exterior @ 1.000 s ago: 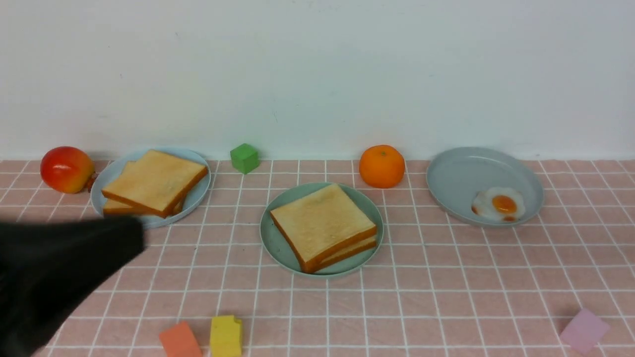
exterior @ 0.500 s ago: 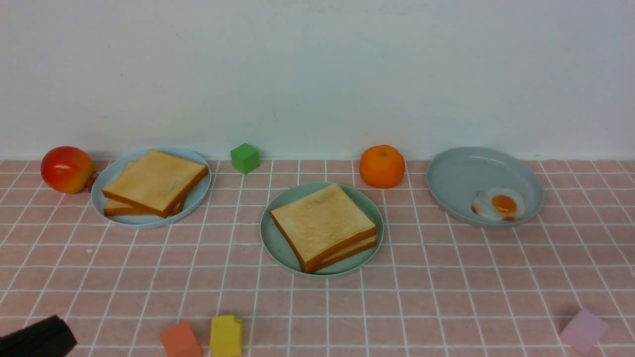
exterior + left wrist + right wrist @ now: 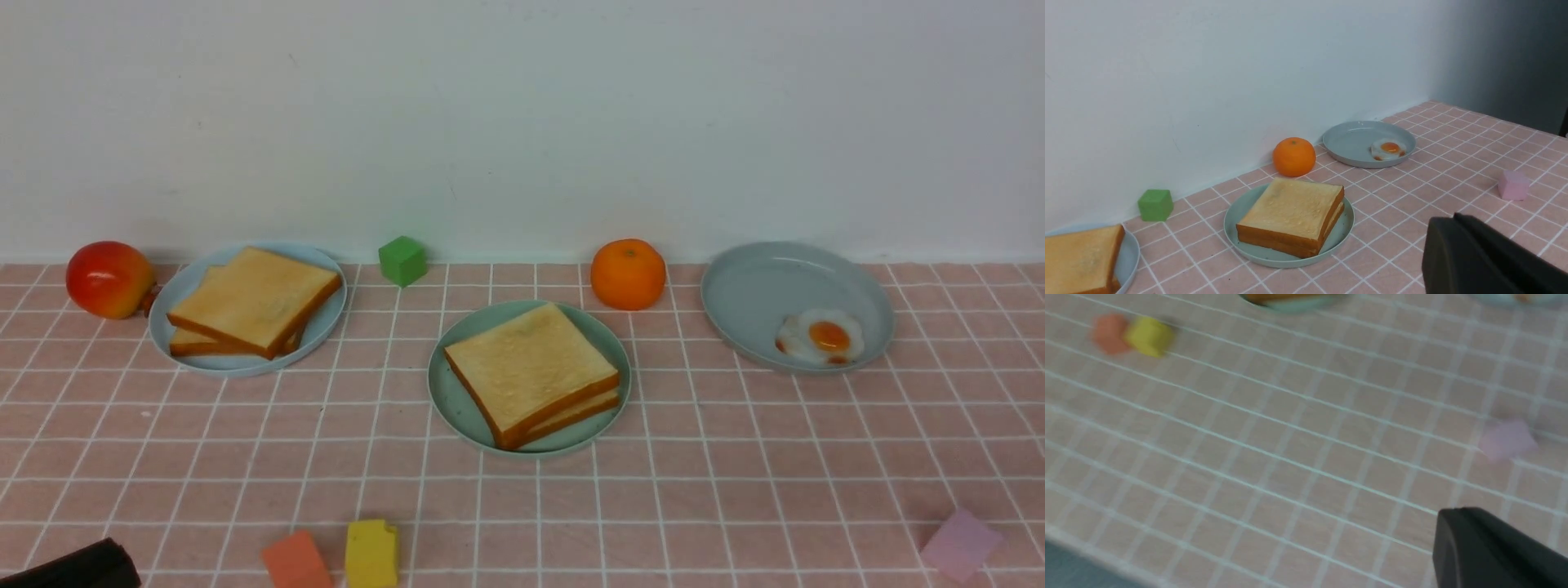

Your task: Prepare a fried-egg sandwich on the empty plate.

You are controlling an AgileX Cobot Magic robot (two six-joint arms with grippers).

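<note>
Mint-green plate (image 3: 445, 392) sits mid-table with two toast slices (image 3: 529, 371) stacked on it, no egg visible between them. Fried egg (image 3: 820, 336) lies on the grey-blue plate (image 3: 759, 286) to the right, orange (image 3: 628, 273) between the two plates. Pale blue plate (image 3: 326, 314) on the left holds two more toast pieces (image 3: 253, 300), apple (image 3: 108, 278) beside it. Left gripper (image 3: 1457, 222) is closed, holds nothing, raised well above the near left table edge, well apart from the mint plate. Right gripper (image 3: 1453, 522) is closed and empty, over bare tiles near the pink block (image 3: 1506, 439). Wide open tiles in front of the plates; orange block (image 3: 295, 560) and yellow block (image 3: 371, 553) at the near edge. Versus a second ago, the left arm has pulled back from beside the pale blue plate to the corner.
</note>
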